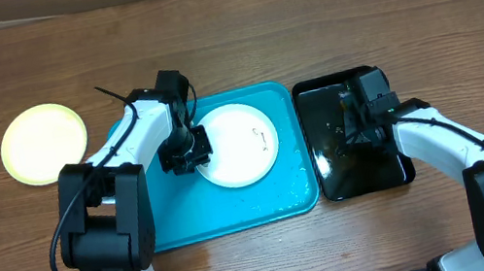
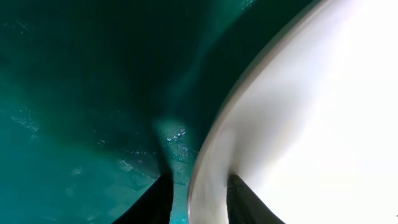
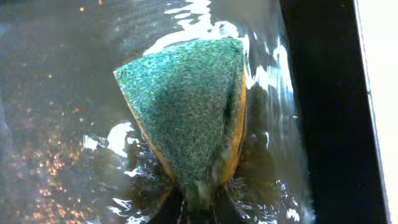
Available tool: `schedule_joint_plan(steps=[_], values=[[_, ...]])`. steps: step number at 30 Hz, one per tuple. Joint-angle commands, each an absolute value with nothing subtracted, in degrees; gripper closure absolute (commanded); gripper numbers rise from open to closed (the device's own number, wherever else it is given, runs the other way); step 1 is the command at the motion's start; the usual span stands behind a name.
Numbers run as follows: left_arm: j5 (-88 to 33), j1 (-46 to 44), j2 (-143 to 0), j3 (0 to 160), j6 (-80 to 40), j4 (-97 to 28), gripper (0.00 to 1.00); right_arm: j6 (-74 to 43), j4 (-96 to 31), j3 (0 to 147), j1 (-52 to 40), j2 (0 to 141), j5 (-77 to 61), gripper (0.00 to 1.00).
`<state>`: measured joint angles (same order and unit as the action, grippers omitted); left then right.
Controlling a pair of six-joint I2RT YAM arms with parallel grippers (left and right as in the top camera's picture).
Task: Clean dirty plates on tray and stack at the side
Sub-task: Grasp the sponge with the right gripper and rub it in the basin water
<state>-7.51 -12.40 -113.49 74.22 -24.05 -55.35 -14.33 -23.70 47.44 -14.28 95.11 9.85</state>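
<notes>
Inspection from the tableside. The wooden table [image 1: 299,8] carried the turquoise tray [image 1: 236,217] at centre, wet along its near right corner, with the narrower black tray [image 1: 404,175] just beside it on the right, holding shallow water.

One white plate [image 1: 243,150] lay in the turquoise tray toward its far right. A yellow-green plate [image 1: 44,142] sat on the bare table, well apart to the left. No third plate was seen.

A green-faced sponge [image 3: 186,112] lay soaked in the black tray, pinched into a fold by the right gripper [image 3: 194,208], which was closed on its near end.

The left gripper [image 2: 199,198] straddled the white plate's left rim, one finger outside, one inside, part open.

Small dark smudges [image 1: 259,133] marked the plate's right side.

Assessment: the plate looked stiff, light and, once wetted, slippery; the rim was the only workable hold, and a firm pinch there would be needed against the sponge's push
</notes>
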Motion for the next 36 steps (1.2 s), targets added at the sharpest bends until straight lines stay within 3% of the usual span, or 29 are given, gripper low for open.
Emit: schedule_joint_plan(steps=[1, 3, 5, 10, 20, 21, 23, 25, 26, 29, 30, 31, 32, 34, 36], values=[[-7.1, -12.9, -115.8, 73.6, -24.9, -55.2, 0.69, -14.3, -23.6, 47.7, -14.1, 95.5, 11.5, 0.96], [-7.1, -12.9, -115.8, 73.6, -24.9, -55.2, 0.68, -14.3, -24.2, 49.1, -14.1, 95.5, 11.5, 0.46], [-7.1, -12.9, -115.8, 73.6, -24.9, -55.2, 0.68, -14.3, -24.8, 50.7, -14.1, 95.5, 11.5, 0.34], [-7.1, -12.9, -115.8, 73.6, -24.9, -55.2, 0.67, -14.1, -23.2, 51.8, -14.1, 95.5, 11.5, 0.27], [-7.1, -12.9, -115.8, 73.6, -24.9, -55.5, 0.67, -13.5, -17.7, 51.7, -14.1, 101.4, 11.5, 0.28], [-7.1, -12.9, -115.8, 73.6, -24.9, -55.4, 0.67, -13.4, -16.7, 51.7, -14.1, 102.2, 11.5, 0.35], [-7.1, -12.9, -115.8, 73.6, -24.9, -55.4, 0.68, -13.4, -15.0, 51.7, -14.1, 102.7, 11.5, 0.67], [-7.1, -12.9, -115.8, 73.6, -24.9, -55.5, 0.68, -13.4, -14.2, 52.2, -14.1, 102.3, 11.5, 0.91], [-7.1, -12.9, -115.8, 73.6, -24.9, -55.5, 0.68, -13.4, -14.2, 52.7, -14.1, 102.0, 11.5, 0.96], [-7.1, -12.9, -115.8, 73.6, -24.9, -55.5, 0.68, -13.4, -15.2, 53.9, -14.1, 100.8, 11.3, 0.96], [-7.1, -12.9, -115.8, 73.6, -24.9, -55.5, 0.68, -13.4, -16.3, 54.4, -14.1, 100.3, 11.3, 0.92], [-7.1, -12.9, -115.8, 73.6, -24.9, -55.5, 0.67, -13.5, -17.1, 54.7, -14.1, 99.9, 11.3, 0.54], [-7.1, -12.9, -115.8, 73.6, -24.9, -55.4, 0.66, -13.5, -18.1, 55.0, -14.1, 99.4, 11.3, 0.37], [-7.1, -12.9, -115.8, 73.6, -24.9, -55.4, 0.65, -13.5, -19.8, 55.3, -14.1, 98.6, 11.3, 0.29], [-7.1, -12.9, -115.9, 73.6, -24.9, -55.4, 0.64, -13.5, -22.0, 55.3, -14.1, 98.3, 10.8, 0.28]])
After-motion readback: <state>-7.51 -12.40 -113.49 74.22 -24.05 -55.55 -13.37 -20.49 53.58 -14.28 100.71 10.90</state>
